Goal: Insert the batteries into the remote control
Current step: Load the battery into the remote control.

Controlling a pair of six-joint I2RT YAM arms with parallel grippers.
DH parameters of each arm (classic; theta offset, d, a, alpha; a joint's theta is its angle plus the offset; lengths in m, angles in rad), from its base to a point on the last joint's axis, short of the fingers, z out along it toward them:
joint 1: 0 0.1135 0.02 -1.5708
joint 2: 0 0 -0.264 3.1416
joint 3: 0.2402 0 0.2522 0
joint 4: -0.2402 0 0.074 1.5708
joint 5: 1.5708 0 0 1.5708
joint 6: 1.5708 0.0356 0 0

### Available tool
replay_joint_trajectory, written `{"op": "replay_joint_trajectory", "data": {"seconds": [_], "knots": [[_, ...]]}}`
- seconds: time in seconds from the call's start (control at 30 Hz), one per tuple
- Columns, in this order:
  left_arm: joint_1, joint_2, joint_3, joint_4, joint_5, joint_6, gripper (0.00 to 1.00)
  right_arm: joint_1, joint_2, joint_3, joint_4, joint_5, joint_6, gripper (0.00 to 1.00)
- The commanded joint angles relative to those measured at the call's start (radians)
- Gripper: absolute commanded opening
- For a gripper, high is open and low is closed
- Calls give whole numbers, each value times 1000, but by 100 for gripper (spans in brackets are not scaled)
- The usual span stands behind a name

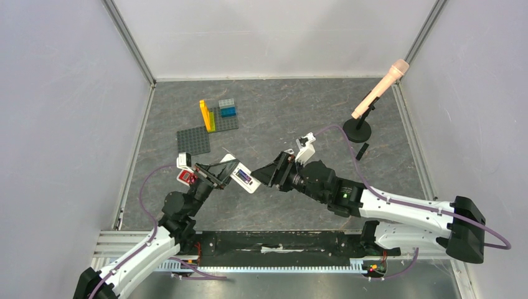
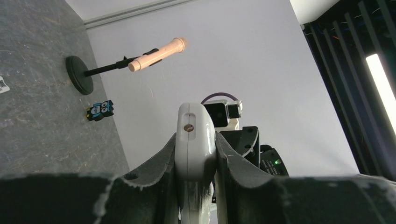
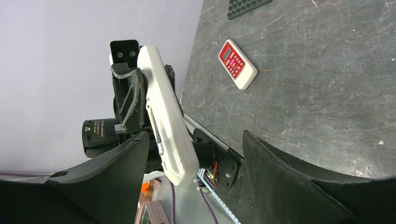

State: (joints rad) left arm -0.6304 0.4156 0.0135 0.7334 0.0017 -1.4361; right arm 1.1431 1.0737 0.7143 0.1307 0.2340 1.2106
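Observation:
My left gripper (image 1: 216,172) is shut on a white remote control (image 1: 241,176) and holds it tilted above the table. A purple-blue battery (image 1: 245,178) shows in the remote's open back. In the left wrist view the remote (image 2: 195,140) is clamped edge-on between both fingers. My right gripper (image 1: 265,176) is open and empty at the remote's free end. In the right wrist view the remote (image 3: 166,126) hangs between its spread fingers, close to the left one. A dark toy block with an owl's face lies by the stand, and also shows in the left wrist view (image 2: 100,110). The other batteries are out of view.
A small red-faced remote (image 1: 185,177) lies on the table under my left arm, also in the right wrist view (image 3: 237,63). A pink microphone on a black round stand (image 1: 358,131) is at the back right. Baseplates with bricks (image 1: 215,118) sit at the back left.

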Motion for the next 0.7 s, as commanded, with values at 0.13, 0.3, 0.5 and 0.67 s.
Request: {"op": "replay_joint_trajectory", "data": {"seconds": [0.13,0.3,0.5,0.67], "knots": [[-3,-10,43,-1,19,97,2,-8,52,31,110,-86,-93,75],[-3,-4,48,-11,19,94,2,-12,106,48,132,-180,-97,64],[-3,-9,46,-16,20,94,2,-20,123,38,146,-206,-76,48],[-3,-14,46,-22,22,97,2,-32,124,22,158,-212,-60,30]]}}
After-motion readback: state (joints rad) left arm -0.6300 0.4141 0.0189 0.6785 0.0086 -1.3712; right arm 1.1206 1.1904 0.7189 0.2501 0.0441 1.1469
